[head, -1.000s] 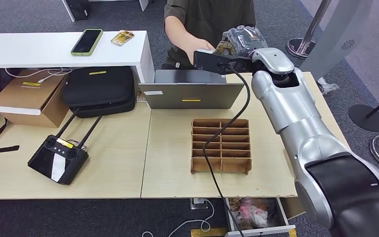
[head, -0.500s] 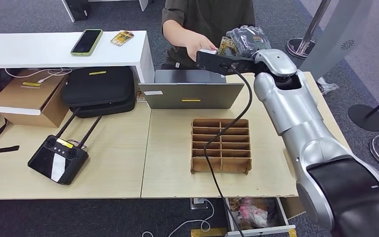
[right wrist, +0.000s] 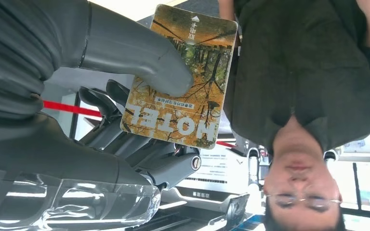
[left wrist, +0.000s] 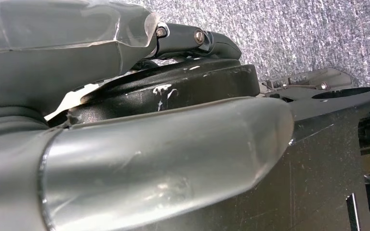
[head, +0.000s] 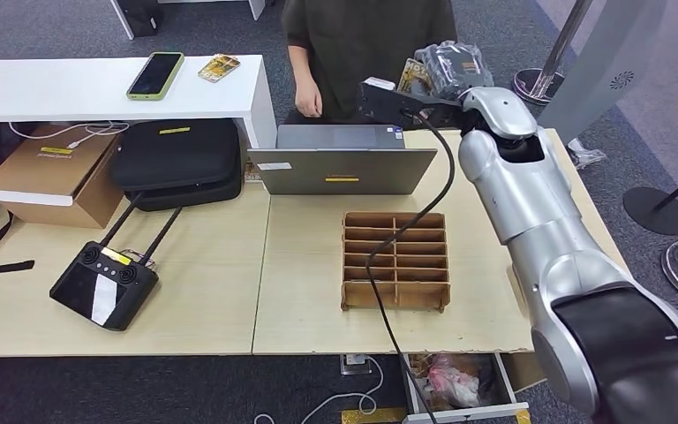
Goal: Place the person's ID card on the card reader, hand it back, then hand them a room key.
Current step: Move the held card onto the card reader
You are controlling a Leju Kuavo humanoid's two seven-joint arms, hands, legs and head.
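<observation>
Card (right wrist: 180, 77) with autumn trees and "HOTEL" lettering, pinched in right hand (right wrist: 125, 91); left hand's (left wrist: 139, 139) grip indiscernible.

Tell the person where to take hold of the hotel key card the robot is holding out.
Take the key card by its free end, past the right hand's thumb, coming from the person's side; the thumb pins the other end.

The robot's right arm (head: 530, 212) is a glossy silver shell with a black upper section, a black cable (head: 406, 238) trailing from its dark wrist, and a grey ribbed-cover right hand (right wrist: 72, 106).
</observation>
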